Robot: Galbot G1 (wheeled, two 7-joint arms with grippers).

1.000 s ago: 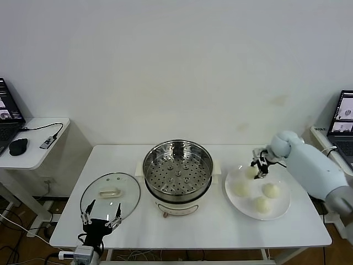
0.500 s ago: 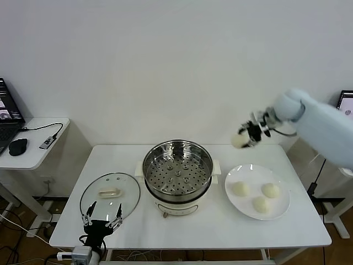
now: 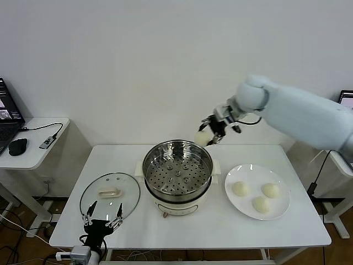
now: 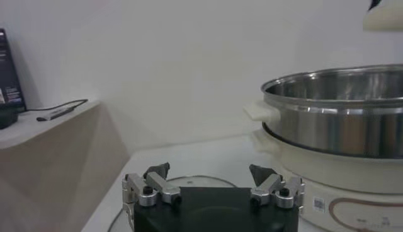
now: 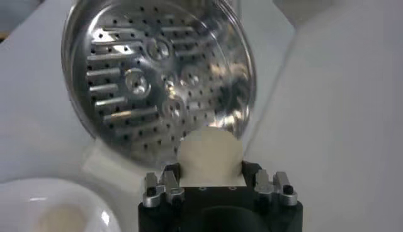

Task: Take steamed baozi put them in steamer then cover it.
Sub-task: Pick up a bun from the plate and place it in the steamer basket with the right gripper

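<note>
Four baozi point(image 3: 202, 138): one aloft, three point(image 3: 240, 189) on one plate point(image 3: 231, 200). One steamer point(image 3: 177, 165), one cover point(image 3: 110, 194), two end effectors point(image 3: 216, 126), one surface point(image 3: 209, 226).

Plain white wall point(image 3: 165, 61) behind. White rectangular tabletop point(image 3: 193, 229) at centre. Small white side desk point(image 3: 33, 143) at left, bearing black computer mouse point(image 3: 18, 146) and open laptop point(image 3: 6, 113).
</note>
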